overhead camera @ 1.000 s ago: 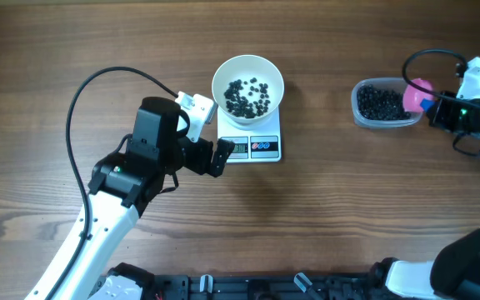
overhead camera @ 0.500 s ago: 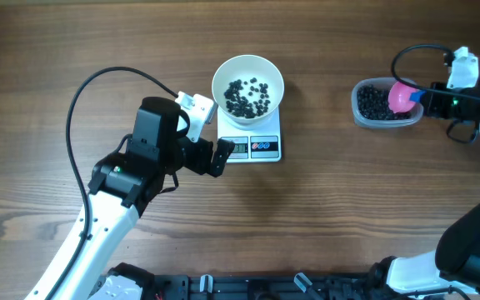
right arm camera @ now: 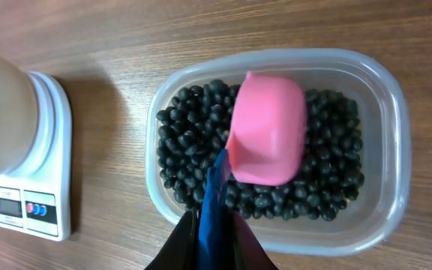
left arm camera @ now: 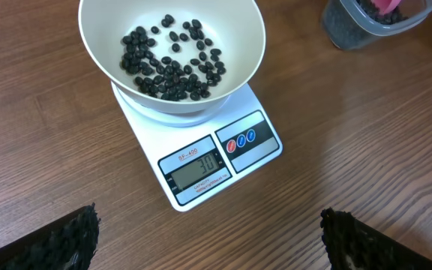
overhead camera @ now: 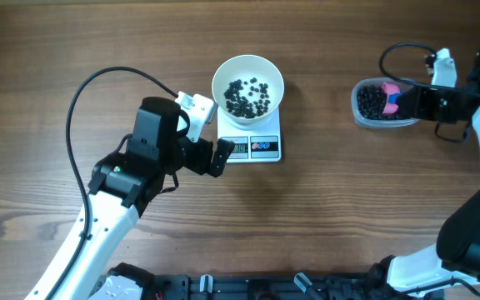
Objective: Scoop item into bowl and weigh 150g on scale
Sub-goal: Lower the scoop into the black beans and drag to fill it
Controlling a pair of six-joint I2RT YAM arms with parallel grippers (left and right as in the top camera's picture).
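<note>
Moved leftward, pink scoop (right arm camera: 267, 127) sits over beans (right arm camera: 190, 150) in container (right arm camera: 387, 112), pinched by right fingers (right arm camera: 177, 251); left fingers (left arm camera: 58, 240) stand wide.

Scale (left arm camera: 261, 120) face — "SF-400" above display (left arm camera: 201, 166); digits unclear — perhaps "30"

**Tabletop: two things resting on the wood**

I read the surface as a brown wooden table (overhead camera: 323, 217), with the grain running left to right and darker streaks in places. Two things lie directly on it. The white square scale (overhead camera: 248, 154) sits flat near the middle, toward the far side, its display and three round buttons facing the near edge. A clear rectangular plastic container (overhead camera: 363, 117) with rounded corners sits flat to its right. They do not touch; wood shows between them.
</note>
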